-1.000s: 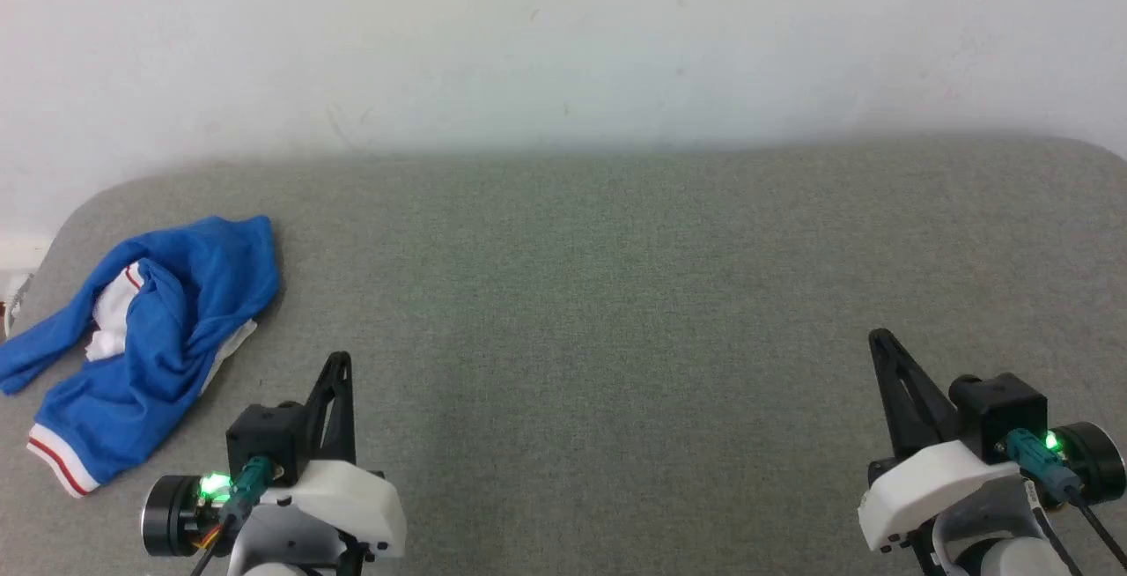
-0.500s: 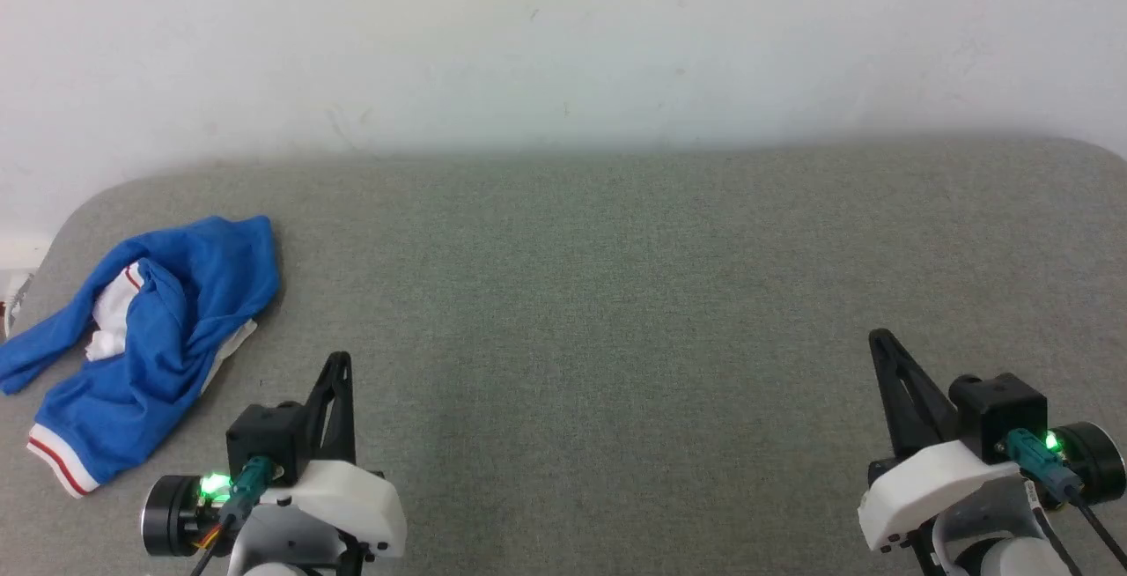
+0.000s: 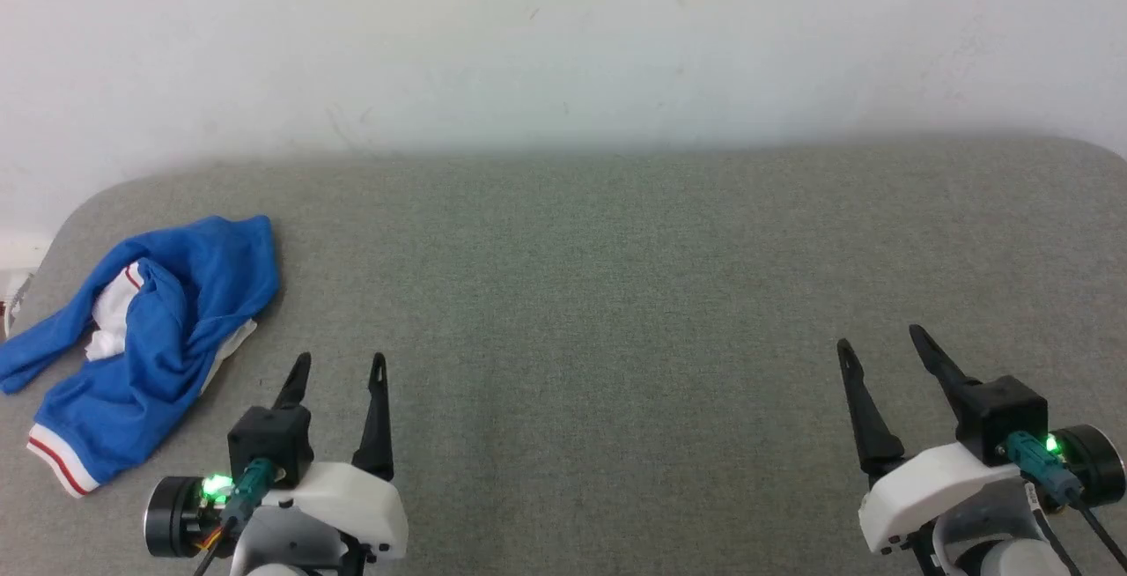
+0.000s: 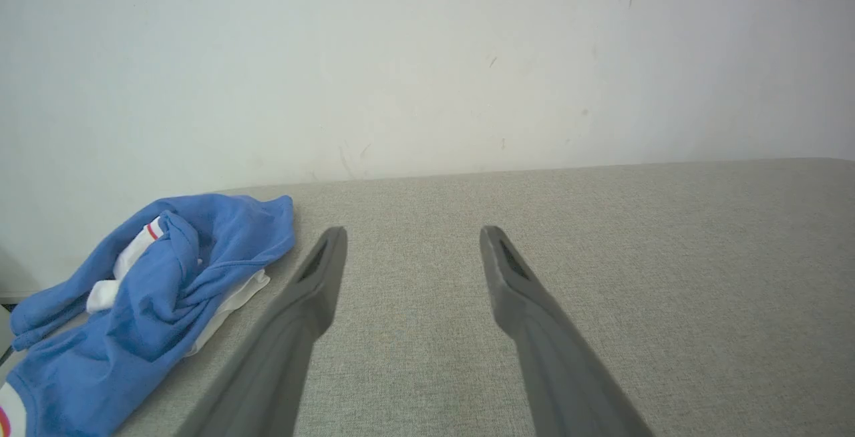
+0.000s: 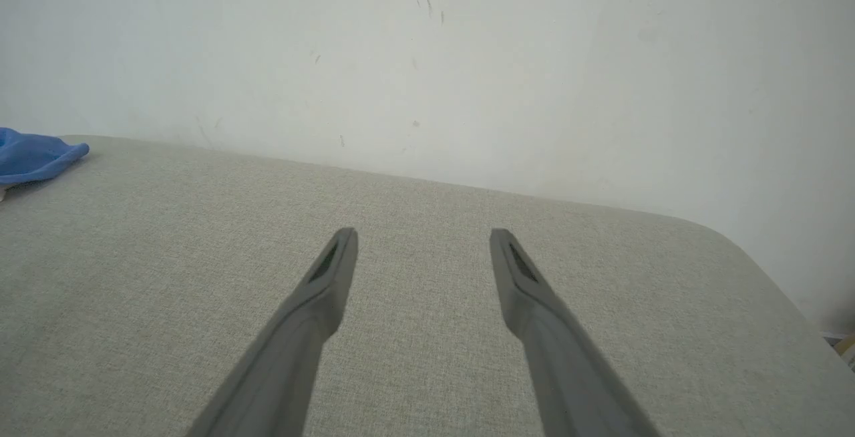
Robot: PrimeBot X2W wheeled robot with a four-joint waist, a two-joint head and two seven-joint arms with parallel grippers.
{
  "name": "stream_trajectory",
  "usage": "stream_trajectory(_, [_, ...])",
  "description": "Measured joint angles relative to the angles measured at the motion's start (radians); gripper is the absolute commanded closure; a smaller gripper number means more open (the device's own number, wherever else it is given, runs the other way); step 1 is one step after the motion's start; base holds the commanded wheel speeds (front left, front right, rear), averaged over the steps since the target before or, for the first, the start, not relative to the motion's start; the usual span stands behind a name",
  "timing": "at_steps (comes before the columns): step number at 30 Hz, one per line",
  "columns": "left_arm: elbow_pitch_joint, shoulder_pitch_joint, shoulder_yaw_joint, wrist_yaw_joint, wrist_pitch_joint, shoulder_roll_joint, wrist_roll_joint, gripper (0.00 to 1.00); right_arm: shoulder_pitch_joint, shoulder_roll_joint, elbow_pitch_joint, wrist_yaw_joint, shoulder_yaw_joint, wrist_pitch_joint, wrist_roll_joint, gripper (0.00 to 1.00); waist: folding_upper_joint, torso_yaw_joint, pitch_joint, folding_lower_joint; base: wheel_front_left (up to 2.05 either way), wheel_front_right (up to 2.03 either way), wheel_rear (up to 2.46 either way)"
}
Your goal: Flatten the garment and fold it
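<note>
- We see the shirt lying in a bunched heap on the grey pad. It is far over on the left side, near the pad's round corner.
- The shirt is blue. A bit of white cloth pokes out of the middle. A white band with red stripes shows at the end nearest us.
- The shirt is not flat. The cloth is twisted and folded over itself, and we cannot read any letters or number on it.
- Our left gripper sits low on the left, near the shirt on its right side. It does not touch the shirt.
- Its two dark fingers are spread wide apart, and nothing is between them.
- In the left wrist view the shirt lies just left of the left gripper. Bare grey pad shows in the gap.
- Our right gripper sits low on the right, well apart from the shirt. Its fingers are spread apart too, and it holds nothing.
- In the right wrist view the right gripper points over bare pad. Just a blue edge of the shirt peeks in at the far left.
- The fingers do not touch the pad.
- A green light glows on each wrist.
- A white wall with small marks stands behind the pad.
</note>
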Motion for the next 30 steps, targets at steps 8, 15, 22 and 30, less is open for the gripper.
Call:
stream_trajectory(8, [0.006, 0.000, -0.003, 0.001, -0.014, 0.000, -0.016, 0.00, 0.000, 0.000, 0.002, 0.000, -0.004, -0.016, 0.015, 0.00, 0.0000, 0.003, 0.000, 0.0000, 0.00, 0.00, 0.00])
stream_trajectory(15, [0.013, 0.000, -0.006, 0.006, -0.028, 0.000, -0.026, 0.00, 0.000, 0.000, 0.003, 0.000, -0.004, -0.032, 0.026, 0.00, 0.0000, 0.019, -0.002, 0.0000, 0.00, 0.00, 0.00])
stream_trajectory(22, [0.019, 0.004, -0.010, 0.008, -0.044, 0.000, -0.035, 0.00, 0.000, 0.000, 0.009, 0.000, -0.002, -0.048, 0.035, 0.00, 0.0000, 0.043, -0.006, 0.0000, 0.00, 0.00, 0.00])
stream_trajectory(30, [0.024, 0.007, -0.014, 0.017, -0.061, 0.000, -0.045, 0.00, 0.003, 0.000, 0.028, 0.000, 0.000, -0.060, 0.043, 0.00, 0.0000, 0.081, -0.010, 0.0000, 0.00, 0.00, 0.00])
